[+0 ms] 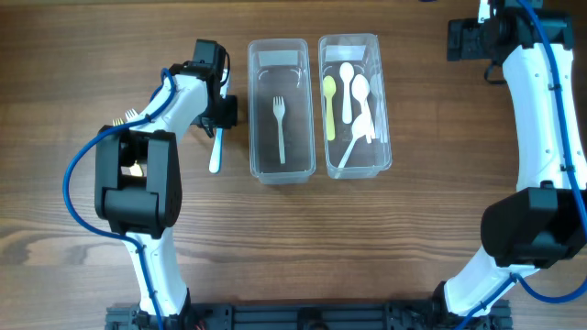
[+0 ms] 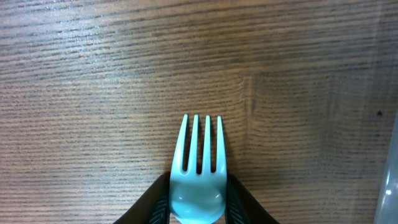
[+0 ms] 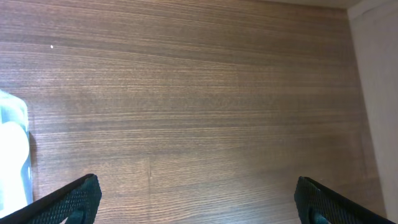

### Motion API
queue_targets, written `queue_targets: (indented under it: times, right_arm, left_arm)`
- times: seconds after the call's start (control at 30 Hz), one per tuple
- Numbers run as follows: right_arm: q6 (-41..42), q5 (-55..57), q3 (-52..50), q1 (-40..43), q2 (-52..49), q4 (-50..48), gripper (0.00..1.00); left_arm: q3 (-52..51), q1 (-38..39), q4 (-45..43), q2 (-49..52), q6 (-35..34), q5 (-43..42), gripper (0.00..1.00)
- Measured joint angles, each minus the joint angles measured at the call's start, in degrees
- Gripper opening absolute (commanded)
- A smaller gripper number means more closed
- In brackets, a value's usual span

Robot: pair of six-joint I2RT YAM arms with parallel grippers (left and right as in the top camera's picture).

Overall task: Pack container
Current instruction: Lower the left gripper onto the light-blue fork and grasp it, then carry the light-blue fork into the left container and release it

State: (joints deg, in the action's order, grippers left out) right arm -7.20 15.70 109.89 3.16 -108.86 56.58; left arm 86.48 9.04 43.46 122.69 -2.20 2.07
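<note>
My left gripper (image 1: 218, 121) is closing on a light blue plastic fork (image 1: 216, 154), just left of the clear left container (image 1: 262, 55). In the left wrist view the fork (image 2: 198, 177) sits between the jaws (image 2: 198, 205), tines pointing away over bare wood. The left container holds one white fork (image 1: 280, 124). The clear right container (image 1: 385, 101) holds a yellow-green spoon (image 1: 330, 105) and several white spoons (image 1: 359, 110). My right gripper (image 3: 198, 199) is wide open and empty over bare table at the far right back.
A pale utensil tip (image 1: 128, 115) shows beside the left arm. The right container's edge (image 3: 13, 149) shows at the left of the right wrist view. The table's right edge (image 3: 373, 93) is close to the right gripper.
</note>
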Motion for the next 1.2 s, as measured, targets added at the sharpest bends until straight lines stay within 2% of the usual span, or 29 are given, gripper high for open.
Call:
queue_targets:
  times: [0.27,0.5,0.67,0.87,1.07,1.2]
  right_arm:
    - [0.00,0.00,0.00,0.00,0.00,-0.02,1.00]
    - [0.00,0.00,0.00,0.00,0.00,0.00,1.00]
    - [0.00,0.00,0.00,0.00,0.00,0.00,1.00]
    - [0.00,0.00,0.00,0.00,0.00,0.00,1.00]
    - [0.00,0.00,0.00,0.00,0.00,-0.02,1.00]
    - [0.00,0.00,0.00,0.00,0.00,0.00,1.00]
  left_arm:
    - [0.04,0.00,1.29,-1.05,0.00,1.18,0.20]
    - [0.94,0.00,1.53,-9.53,-0.98,1.55,0.18]
    - [2.08,0.00,1.81,-16.39,-3.67,0.96,0.16]
    - [5.38,0.33,1.90,-22.91,-10.54,-5.68,0.15]
    - [7.02,5.09,1.14,-25.00,-14.78,-11.10,0.15]
    - [7.02,9.73,0.37,-24.72,-15.76,-11.04,0.16]
